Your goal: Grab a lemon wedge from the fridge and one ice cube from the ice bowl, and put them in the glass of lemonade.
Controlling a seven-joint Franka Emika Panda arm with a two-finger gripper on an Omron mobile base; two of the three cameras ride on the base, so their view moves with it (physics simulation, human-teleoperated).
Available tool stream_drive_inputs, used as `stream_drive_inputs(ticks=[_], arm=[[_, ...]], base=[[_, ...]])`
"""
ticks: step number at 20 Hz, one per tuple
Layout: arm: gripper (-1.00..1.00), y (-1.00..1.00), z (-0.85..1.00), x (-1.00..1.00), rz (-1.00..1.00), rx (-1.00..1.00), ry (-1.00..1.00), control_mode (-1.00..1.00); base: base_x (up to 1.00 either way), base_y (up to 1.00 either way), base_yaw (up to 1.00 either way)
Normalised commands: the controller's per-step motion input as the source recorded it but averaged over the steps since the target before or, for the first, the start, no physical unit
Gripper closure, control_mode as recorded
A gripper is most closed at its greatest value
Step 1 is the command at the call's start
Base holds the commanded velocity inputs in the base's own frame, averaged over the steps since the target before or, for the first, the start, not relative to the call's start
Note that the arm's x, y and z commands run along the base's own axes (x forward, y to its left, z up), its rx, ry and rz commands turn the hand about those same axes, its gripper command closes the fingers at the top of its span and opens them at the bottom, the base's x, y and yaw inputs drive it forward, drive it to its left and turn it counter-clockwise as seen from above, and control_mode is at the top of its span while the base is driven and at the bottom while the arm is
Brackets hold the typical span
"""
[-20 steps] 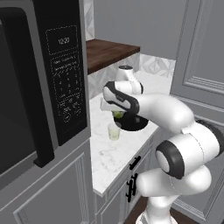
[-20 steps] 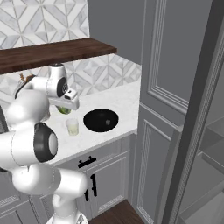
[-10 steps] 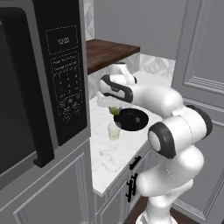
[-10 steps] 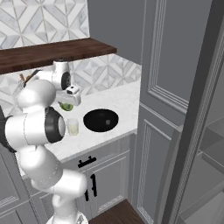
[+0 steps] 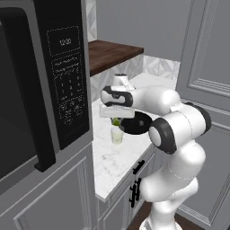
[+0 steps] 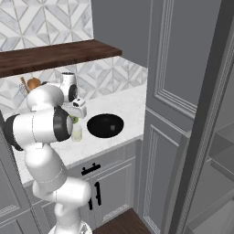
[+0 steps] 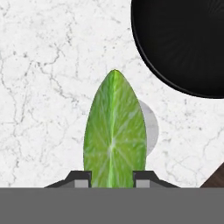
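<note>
I have the lemon wedge pinched between my pincer's two tips, which stand only partly apart and clamp its flanks. It hangs directly above the glass of lemonade, which stands on the white marble bench just beside the ice bowl. I judge this the delivery step: next, I should line up over the rim, then release.
</note>
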Motion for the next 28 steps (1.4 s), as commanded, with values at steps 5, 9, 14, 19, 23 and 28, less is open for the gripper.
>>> stream_drive_inputs(ticks=[5,9,14,19,23,28], arm=[[1.0,-0.06,-0.03,-0.03,0.0,0.04,-0.01,-1.0],[1.0,-0.07,-0.02,0.03,0.0,0.0,0.0,-1.0],[1.0,-0.07,0.0,0.08,0.0,0.0,0.03,-1.0],[1.0,0.0,-0.26,0.11,0.0,0.0,0.01,-1.0],[1.0,0.0,-0.11,0.01,0.0,0.0,0.0,-1.0],[-1.0,0.0,0.0,0.0,0.0,0.0,0.0,-1.0]], base=[[0.0,0.0,0.0],[0.0,0.0,0.0],[0.0,0.0,0.0],[0.0,0.0,0.0],[0.0,0.0,0.0],[0.0,0.0,0.0]])
